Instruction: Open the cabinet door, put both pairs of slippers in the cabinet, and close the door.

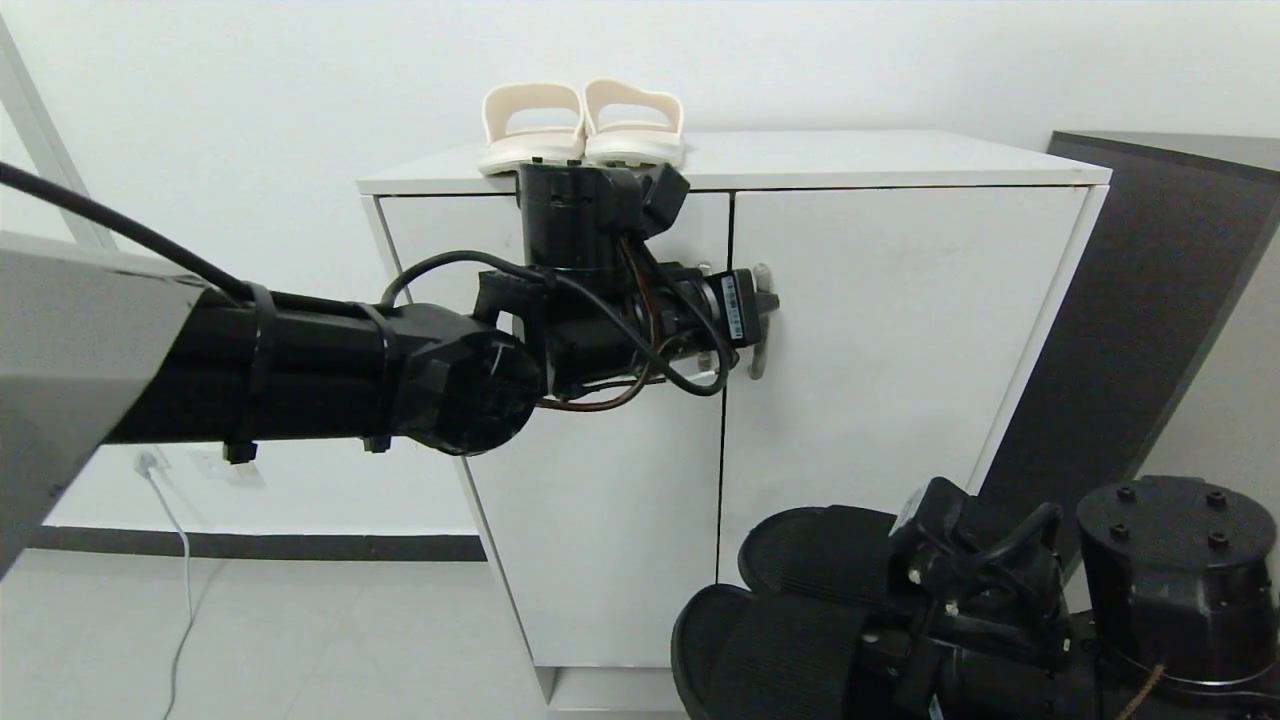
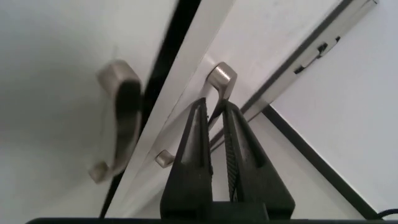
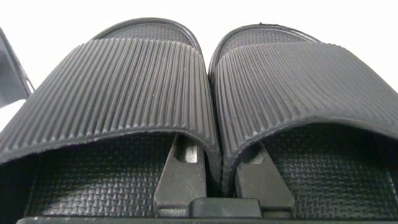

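A white cabinet (image 1: 850, 158) has two doors that look shut. A cream pair of slippers (image 1: 583, 130) sits on its top. My left gripper (image 1: 745, 318) is at the middle seam, shut on the right door's metal handle (image 2: 221, 78) between its fingers (image 2: 199, 137). The left door's handle (image 1: 760, 350) (image 2: 118, 118) is just beside it. Low in front of the right door, my right gripper (image 1: 885, 610) holds the black ribbed pair of slippers (image 1: 800, 600) (image 3: 143, 81), with one finger (image 3: 180, 177) inside each slipper pinching their inner sides together.
A dark panel (image 1: 1150, 300) stands against the cabinet's right side. A wall socket with a white cord (image 1: 150, 465) is at the left, above a dark skirting strip (image 1: 250, 546). Open floor lies in front of the cabinet's left half.
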You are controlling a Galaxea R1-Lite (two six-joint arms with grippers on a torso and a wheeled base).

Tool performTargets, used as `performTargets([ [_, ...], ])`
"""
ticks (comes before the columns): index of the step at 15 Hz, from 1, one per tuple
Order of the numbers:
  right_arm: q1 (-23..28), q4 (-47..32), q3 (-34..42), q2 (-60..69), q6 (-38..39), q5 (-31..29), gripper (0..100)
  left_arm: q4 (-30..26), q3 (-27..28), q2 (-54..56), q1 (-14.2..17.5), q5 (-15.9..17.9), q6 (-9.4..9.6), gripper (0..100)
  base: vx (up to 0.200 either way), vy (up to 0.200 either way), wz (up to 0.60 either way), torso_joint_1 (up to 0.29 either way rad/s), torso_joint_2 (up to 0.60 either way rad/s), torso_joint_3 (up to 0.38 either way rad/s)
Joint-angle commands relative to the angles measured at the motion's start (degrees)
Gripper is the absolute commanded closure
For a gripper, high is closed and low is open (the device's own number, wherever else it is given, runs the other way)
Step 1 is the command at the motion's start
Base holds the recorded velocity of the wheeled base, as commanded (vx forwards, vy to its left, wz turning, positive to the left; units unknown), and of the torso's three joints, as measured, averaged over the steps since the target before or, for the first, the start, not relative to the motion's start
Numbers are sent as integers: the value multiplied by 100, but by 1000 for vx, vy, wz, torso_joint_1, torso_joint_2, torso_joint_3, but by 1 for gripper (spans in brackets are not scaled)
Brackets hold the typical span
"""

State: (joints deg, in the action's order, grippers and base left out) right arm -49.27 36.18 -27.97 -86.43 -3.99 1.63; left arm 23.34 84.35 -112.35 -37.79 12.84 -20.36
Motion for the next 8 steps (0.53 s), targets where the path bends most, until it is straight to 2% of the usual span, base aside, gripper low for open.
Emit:
performTargets([
  [1,-38,73,186,144,-111,135,100,3,-287,292,-62,0,6,100,0,0,0,0,0,0],
  [8,-126,82,309,320,-225,162,100,12,-1166,1075,-343,-18,23,100,0,0,0,0,0,0],
])
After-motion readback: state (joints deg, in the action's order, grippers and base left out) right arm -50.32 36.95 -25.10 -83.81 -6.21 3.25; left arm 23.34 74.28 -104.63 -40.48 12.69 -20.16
